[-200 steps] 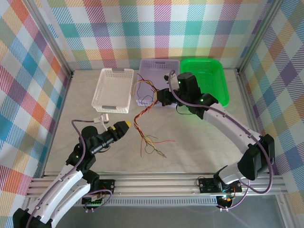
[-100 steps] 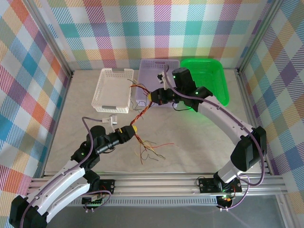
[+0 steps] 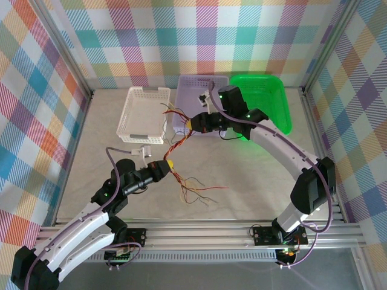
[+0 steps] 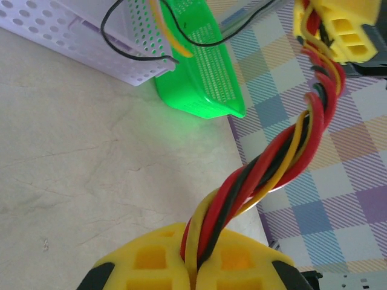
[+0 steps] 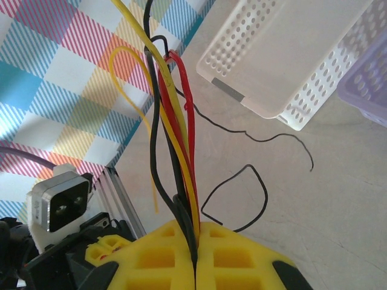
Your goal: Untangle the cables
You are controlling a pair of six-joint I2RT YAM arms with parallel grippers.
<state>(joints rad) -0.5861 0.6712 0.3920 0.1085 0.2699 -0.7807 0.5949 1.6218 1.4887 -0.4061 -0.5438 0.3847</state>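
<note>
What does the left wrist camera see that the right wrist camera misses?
Left wrist, not right: the green plastic basket and the thin red, yellow and black cables wound into a twist. Right wrist, not left: the white perforated basket and loose black wire ends on the tabletop. Both: the cables clamped in the shut left gripper or right gripper, and the lilac perforated basket.

**Lighting and image quality**

Overhead: bright, even, diffuse light; shadows on the table (image 3: 254, 175) are faint and soft-edged. Left wrist: the pads (image 4: 121, 266) of the left gripper (image 4: 193, 269) blur at the lower edge; the cables (image 4: 284, 151) just beyond are sharp; the green basket (image 4: 211, 72) farther off casts a green tint beside it. Right wrist: the right gripper (image 5: 196, 254) is soft; the white basket (image 5: 290, 54) ahead of it is nearly overexposed.
</note>
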